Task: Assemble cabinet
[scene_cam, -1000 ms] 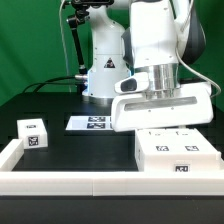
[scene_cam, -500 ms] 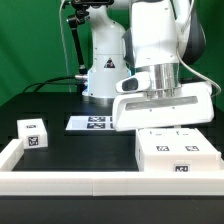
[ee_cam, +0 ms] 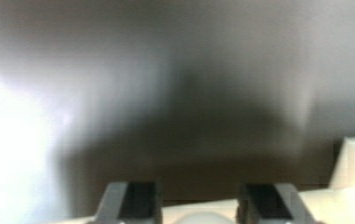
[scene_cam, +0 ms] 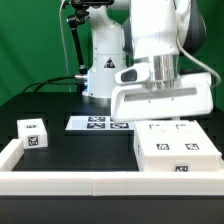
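The cabinet (scene_cam: 178, 150), a large white box with black-and-white tags on top and front, lies at the exterior view's lower right. My gripper (scene_cam: 163, 122) hangs just above its back top edge, its wide white hand hiding the fingers. In the blurred wrist view the two dark fingers (ee_cam: 129, 203) stand apart and the gripper (ee_cam: 197, 205) is partly closed and still closing. A pale rounded surface (ee_cam: 200, 216) shows low between them, and no contact with it can be made out. One small white tagged drawer box (scene_cam: 33, 134) sits at the exterior view's left.
The marker board (scene_cam: 97, 123) lies flat in front of the robot base (scene_cam: 108, 75). A low white border rail (scene_cam: 70, 183) runs along the front and left of the black table. A green wall stands behind.
My gripper has risen a little above the cabinet. The cabinet's back edge has tilted up, and the small box has not moved.
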### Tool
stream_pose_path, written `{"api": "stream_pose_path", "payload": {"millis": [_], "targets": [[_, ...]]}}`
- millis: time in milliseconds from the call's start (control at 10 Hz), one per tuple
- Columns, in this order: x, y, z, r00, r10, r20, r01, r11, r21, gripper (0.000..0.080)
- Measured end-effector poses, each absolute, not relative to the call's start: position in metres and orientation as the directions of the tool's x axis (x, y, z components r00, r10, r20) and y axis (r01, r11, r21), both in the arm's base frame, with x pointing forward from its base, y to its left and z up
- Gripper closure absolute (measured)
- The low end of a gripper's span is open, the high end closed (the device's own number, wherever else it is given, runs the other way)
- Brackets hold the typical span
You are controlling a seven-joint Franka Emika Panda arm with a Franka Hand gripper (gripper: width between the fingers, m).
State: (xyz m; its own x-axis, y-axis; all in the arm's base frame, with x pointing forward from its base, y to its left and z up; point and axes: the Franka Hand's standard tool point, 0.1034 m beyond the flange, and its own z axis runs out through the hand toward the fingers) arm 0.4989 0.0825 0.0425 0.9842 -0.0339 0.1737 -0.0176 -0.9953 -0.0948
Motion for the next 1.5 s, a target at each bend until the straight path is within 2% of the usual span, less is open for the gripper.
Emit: {"api": "stream_pose_path", "payload": {"millis": [200, 700, 1100, 1300, 1500], "targets": [[0.501, 0.082, 0.073, 0.988, -0.026, 0.153, -0.012, -0.996, -0.092, 0.0594], [0.516, 0.082, 0.128, 0.991, -0.019, 0.132, -0.007, -0.996, -0.093, 0.0606], [0.515, 0.082, 0.126, 0.992, -0.016, 0.129, -0.004, -0.996, -0.092, 0.0625], [0.525, 0.080, 0.136, 0.993, -0.009, 0.116, 0.002, -0.996, -0.092, 0.0646], [0.526, 0.080, 0.136, 0.993, -0.008, 0.117, 0.002, -0.996, -0.093, 0.0625]]}}
